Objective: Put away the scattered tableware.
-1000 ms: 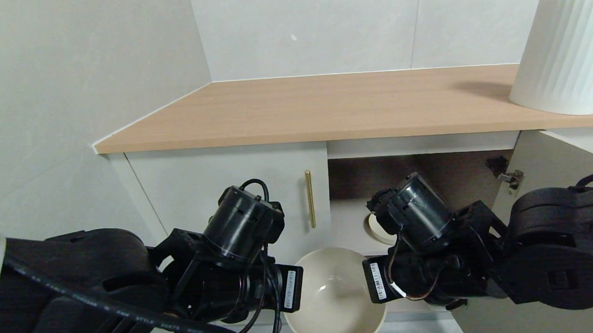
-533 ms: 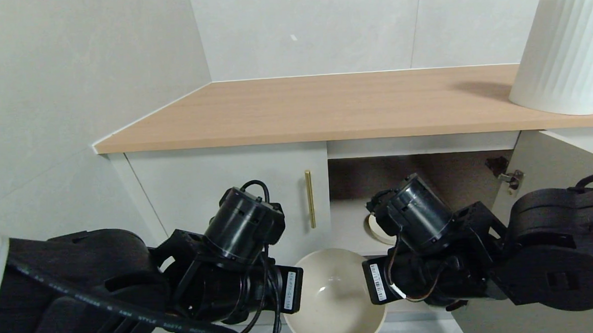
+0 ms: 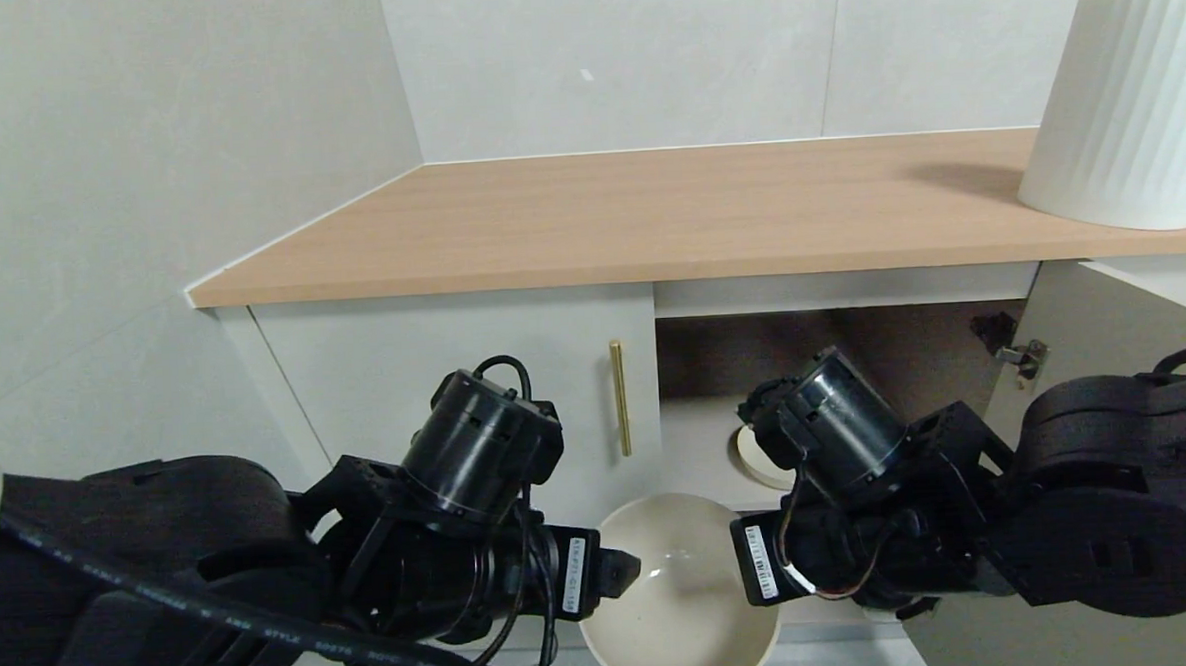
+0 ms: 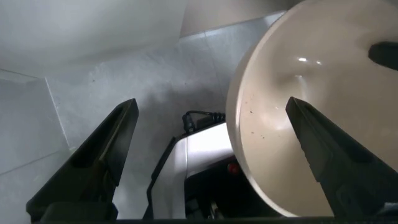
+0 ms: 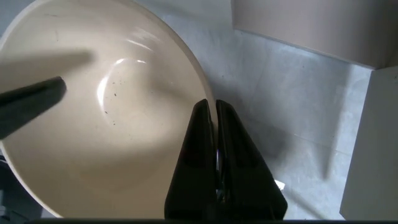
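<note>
Right side: my right gripper (image 5: 213, 112) has its fingers pressed together on the rim of the cream, round, glazed bowl (image 3: 680, 609), the bowl's wall pinched between them. This one edge pinch carries the bowl.
Left side: my left gripper (image 4: 210, 115) is spread wide and straddles the opposite rim, one finger over the hollow and the other outside the wall. I cannot tell whether either finger touches the bowl.
Bowl position: in the air between my two wrists, mouth turned up, low in front of the open compartment (image 3: 833, 337) and not yet inside it.
Cupboard: white cupboard (image 3: 435, 380) under a pale wooden worktop (image 3: 648, 210). The right door (image 3: 1103, 331) is swung open. The left door is shut, with a slim brass bar handle (image 3: 619, 397).
Inside: a cream round dish (image 3: 756, 458) lies on the compartment floor, partly hidden behind my right wrist.
Worktop: a white ribbed cylindrical vessel (image 3: 1124, 110) stands at the right end, well apart from the work.
Reading: a rim pinch on one side lets the bowl sag or twist. The left jaws have just let go of the far rim.
Next: close the left on the rim squarely, then carry the bowl level into the compartment beside the dish.
Risk: the glazed rim slipping, or the bowl knocking the compartment's lip.
</note>
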Controlling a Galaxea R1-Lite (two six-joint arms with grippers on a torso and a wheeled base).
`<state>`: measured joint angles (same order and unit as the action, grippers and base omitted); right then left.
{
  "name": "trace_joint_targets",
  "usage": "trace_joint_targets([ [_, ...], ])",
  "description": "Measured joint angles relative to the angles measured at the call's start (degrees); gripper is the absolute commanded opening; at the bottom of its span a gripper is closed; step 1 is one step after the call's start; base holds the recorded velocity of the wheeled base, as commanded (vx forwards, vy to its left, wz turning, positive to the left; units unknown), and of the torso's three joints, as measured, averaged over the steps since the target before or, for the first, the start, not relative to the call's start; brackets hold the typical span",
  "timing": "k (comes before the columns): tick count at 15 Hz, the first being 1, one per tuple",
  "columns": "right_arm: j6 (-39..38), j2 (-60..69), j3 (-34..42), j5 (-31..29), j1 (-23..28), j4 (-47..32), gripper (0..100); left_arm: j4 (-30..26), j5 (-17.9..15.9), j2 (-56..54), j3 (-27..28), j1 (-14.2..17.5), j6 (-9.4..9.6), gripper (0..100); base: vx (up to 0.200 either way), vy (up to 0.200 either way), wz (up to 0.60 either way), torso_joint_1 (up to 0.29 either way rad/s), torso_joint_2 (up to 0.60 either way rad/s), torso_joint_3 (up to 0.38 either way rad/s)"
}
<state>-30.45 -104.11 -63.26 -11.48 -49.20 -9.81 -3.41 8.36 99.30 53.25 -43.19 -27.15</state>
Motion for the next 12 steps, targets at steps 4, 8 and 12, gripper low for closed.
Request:
trace_joint_targets([
  [4, 0.02, -1.1, -0.27, -1.71, 1.66, 1.06, 0, 2.05, -0.05, -2.21, 0.0, 0.2, -0.13, 100, 0.0, 0.0, 0.0, 0.0, 0.0, 0.0],
  [8, 0.65, -5.38, -0.94, -7.45, 9.68, 6.29, 0, 3.9, 0.04, -3.02, -0.8, 0.91, -0.17, 100, 0.0, 0.0, 0.0, 0.0, 0.0, 0.0],
  [12, -0.33, -10.78, -4.88, -7.97, 16.38, 7.88, 0, 3.96, 0.06, -3.11, -0.88, 1.41, -0.17, 100, 0.0, 0.0, 0.0, 0.0, 0.0, 0.0],
])
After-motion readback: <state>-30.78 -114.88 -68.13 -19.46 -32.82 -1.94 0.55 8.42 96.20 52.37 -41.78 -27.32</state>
